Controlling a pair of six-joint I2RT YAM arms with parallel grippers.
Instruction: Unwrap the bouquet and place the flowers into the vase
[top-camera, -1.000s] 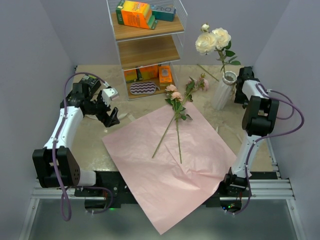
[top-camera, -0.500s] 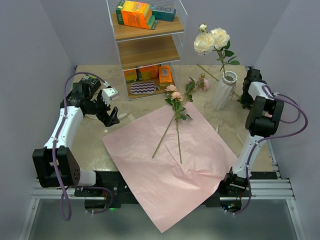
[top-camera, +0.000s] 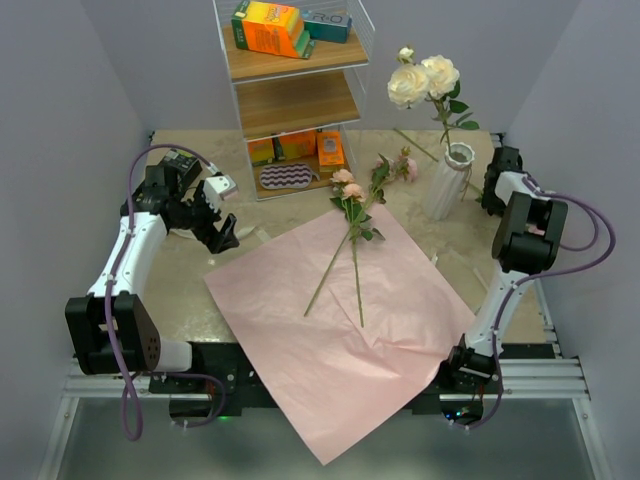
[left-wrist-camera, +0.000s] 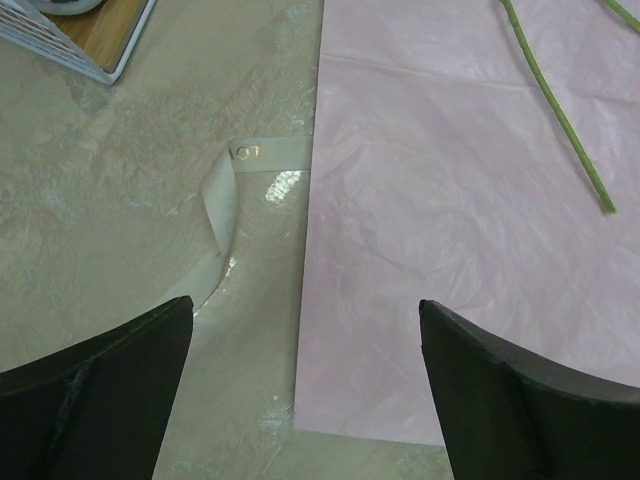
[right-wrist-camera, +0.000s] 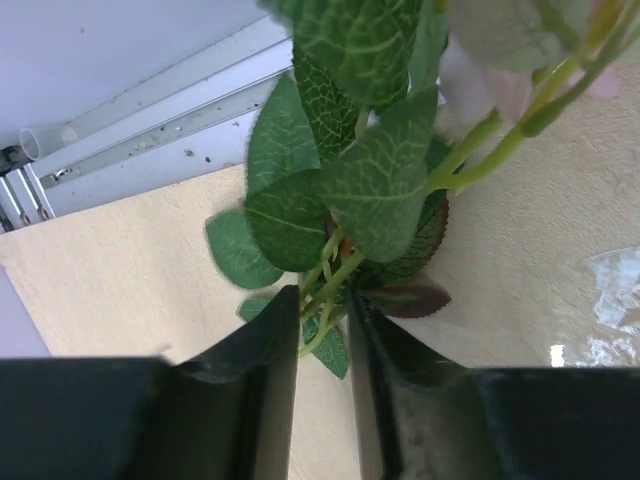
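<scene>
The bouquet's pink sheet (top-camera: 340, 330) lies spread flat on the table. Two pink flowers (top-camera: 352, 215) rest across its far corner, stems pointing toward me. The white ribbed vase (top-camera: 445, 185) stands at the back right with cream roses (top-camera: 420, 80) in it. Just right of the vase, my right gripper (top-camera: 489, 198) is low over the table. Its jaws (right-wrist-camera: 323, 300) are closed in on a leafy green stem (right-wrist-camera: 330, 275) lying there. My left gripper (left-wrist-camera: 305, 310) hangs open over the sheet's left edge, holding nothing.
A cream ribbon (left-wrist-camera: 225, 200) curls on the table beside the sheet's left edge. A wire shelf (top-camera: 290, 90) with orange boxes stands at the back centre. A grey wall (right-wrist-camera: 120, 50) and a rail run close behind the right gripper.
The right arm has swung slightly right, away from the vase, and its jaws have narrowed around the leafy stem. The left arm and the flowers on the sheet have not moved.
</scene>
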